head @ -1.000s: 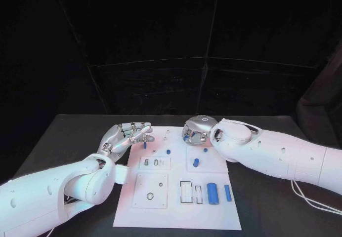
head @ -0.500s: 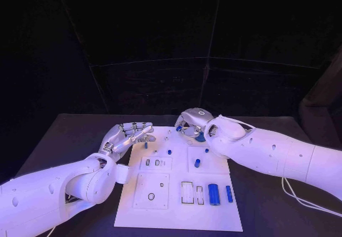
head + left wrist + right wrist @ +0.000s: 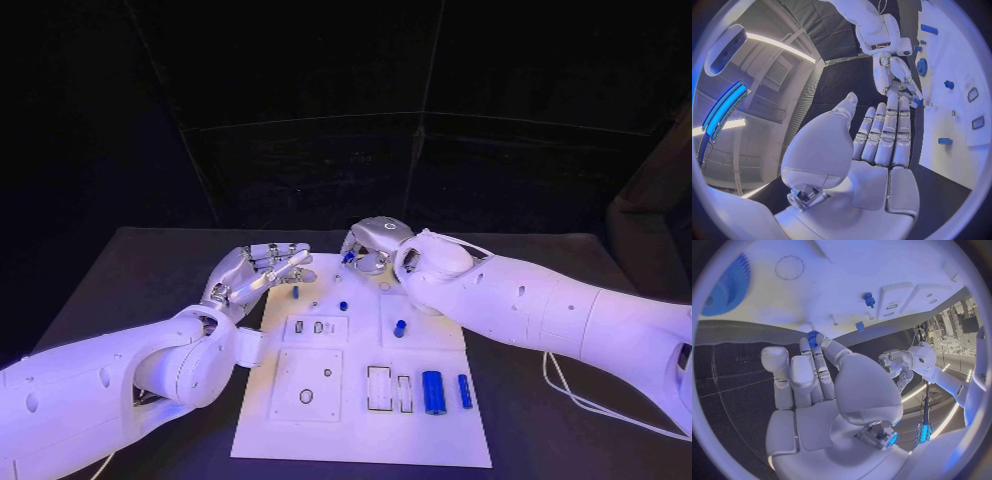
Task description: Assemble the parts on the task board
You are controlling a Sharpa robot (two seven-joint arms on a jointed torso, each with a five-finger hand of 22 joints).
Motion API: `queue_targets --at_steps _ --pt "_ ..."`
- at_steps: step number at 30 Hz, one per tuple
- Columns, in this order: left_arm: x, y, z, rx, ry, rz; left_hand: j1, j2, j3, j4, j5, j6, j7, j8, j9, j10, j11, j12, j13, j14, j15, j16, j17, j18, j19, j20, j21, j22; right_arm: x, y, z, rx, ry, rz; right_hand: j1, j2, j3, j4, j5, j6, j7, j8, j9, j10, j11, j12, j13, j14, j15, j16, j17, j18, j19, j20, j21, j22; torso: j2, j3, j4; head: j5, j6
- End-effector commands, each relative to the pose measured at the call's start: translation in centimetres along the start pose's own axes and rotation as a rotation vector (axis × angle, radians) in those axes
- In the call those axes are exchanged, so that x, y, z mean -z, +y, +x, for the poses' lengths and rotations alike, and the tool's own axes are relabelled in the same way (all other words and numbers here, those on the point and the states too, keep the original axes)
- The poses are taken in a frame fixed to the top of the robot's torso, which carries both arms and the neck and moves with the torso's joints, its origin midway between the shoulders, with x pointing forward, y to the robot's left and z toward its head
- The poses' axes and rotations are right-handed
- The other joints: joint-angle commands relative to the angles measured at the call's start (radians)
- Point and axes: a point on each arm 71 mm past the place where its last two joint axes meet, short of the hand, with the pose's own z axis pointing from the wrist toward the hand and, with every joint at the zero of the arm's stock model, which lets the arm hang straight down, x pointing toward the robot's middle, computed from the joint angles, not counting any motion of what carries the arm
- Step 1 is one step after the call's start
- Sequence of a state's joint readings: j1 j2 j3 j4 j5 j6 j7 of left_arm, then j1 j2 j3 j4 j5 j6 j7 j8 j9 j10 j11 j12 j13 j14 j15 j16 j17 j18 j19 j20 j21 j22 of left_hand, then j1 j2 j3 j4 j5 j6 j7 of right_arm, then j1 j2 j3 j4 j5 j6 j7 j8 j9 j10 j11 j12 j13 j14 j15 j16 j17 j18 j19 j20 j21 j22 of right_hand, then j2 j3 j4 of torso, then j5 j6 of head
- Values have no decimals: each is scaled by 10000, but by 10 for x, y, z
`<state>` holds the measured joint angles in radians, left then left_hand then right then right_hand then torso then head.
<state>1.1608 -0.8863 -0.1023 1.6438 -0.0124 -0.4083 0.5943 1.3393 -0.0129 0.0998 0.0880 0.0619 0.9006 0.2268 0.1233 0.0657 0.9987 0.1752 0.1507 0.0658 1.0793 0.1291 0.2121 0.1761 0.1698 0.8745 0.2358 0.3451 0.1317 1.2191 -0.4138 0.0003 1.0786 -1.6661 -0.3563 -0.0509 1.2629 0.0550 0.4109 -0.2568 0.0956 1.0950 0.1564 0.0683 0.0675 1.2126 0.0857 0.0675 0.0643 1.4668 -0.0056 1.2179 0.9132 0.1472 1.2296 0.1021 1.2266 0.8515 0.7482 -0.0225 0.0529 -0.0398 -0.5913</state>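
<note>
Table [image 3: 159,270]: black, with the white board [image 3: 361,400] lying flat in the middle, its long side running away from the robot.

Left hand [image 3: 260,272]: raised at the board's far left corner, palm sideways, thumb side up, and empty. The fingers [image 3: 887,131] lie straight and side by side, the thumb held apart.

Right hand [image 3: 372,246]: over the far edge of the board, knuckles up. The right wrist view shows a small blue gear [image 3: 812,335] pinched at its fingertips [image 3: 821,341]; the other fingers are curled in.

Big gear [image 3: 724,286]: a blue toothed wheel lying on the board near the right hand.

Pegs: one small blue peg [image 3: 296,292] stands near the board's left edge beside the left hand. A second [image 3: 343,306] is just inboard of it, and a third [image 3: 400,327] stands near the middle.

Near parts: a thick blue cylinder [image 3: 433,392] and a thinner blue bar [image 3: 464,391] lie side by side at the near right of the board.

Slots: an oval opening [image 3: 306,397] at the near left, and two upright rectangular openings [image 3: 378,388] just left of the cylinder.
</note>
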Motion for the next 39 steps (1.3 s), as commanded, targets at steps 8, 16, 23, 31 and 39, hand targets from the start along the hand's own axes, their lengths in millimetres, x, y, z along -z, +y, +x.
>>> queue_targets --at_steps 8,16,23,31,39 --pt "-2 -3 3 14 156 113 -23 97 -8 -70 -29 40 68 -61 6 -50 37 -61 -5 -50 6 -47 16 119 -37 35 -71 -19 -8 5 3 210 312 -8 -26 -166 150 43 60 -96 49 -49 6 -109 27 -64 -6 90 58 90 28 -136 -46 16 78 13 50 1 27 -23 3" --pt "-2 -3 2 13 165 114 -23 97 -8 -70 -29 40 68 -61 6 -50 37 -61 -5 -50 6 -47 16 119 -37 35 -71 -19 -10 6 5 330 441 105 -97 -272 213 109 49 -145 56 -50 4 -169 43 -66 -7 73 73 96 -4 -133 -73 32 91 7 63 4 3 -21 -15" --pt "-3 -3 3 28 193 92 -24 101 -8 -75 -29 42 67 -64 6 -51 37 -63 -5 -53 7 -55 18 120 -42 37 -76 -23 -13 6 5 523 330 339 -153 -391 340 203 40 -276 85 -63 -7 -302 75 -71 -11 38 102 79 -83 -122 -139 57 82 -43 72 -1 19 -39 3" --pt "-3 -3 3 24 189 75 -24 104 -9 -78 -30 41 67 -67 6 -53 38 -66 -6 -53 8 -59 19 121 -44 39 -79 -26 -15 8 5 606 297 382 -271 -736 516 372 -2 -744 173 -86 -40 -731 183 -77 -20 -9 216 46 -224 -114 -239 151 70 -111 87 -4 11 -17 20" --pt "-3 -3 2 32 203 52 -25 107 -11 -86 -32 35 67 -75 4 -63 41 -73 -8 -55 9 -68 22 122 -48 41 -86 -31 -16 8 2 603 90 335 -325 -1299 -38 749 -58 -2080 335 -80 -38 -2291 440 -41 -24 -180 451 -331 -950 -23 -604 370 -231 -635 91 -1 6 -21 34"
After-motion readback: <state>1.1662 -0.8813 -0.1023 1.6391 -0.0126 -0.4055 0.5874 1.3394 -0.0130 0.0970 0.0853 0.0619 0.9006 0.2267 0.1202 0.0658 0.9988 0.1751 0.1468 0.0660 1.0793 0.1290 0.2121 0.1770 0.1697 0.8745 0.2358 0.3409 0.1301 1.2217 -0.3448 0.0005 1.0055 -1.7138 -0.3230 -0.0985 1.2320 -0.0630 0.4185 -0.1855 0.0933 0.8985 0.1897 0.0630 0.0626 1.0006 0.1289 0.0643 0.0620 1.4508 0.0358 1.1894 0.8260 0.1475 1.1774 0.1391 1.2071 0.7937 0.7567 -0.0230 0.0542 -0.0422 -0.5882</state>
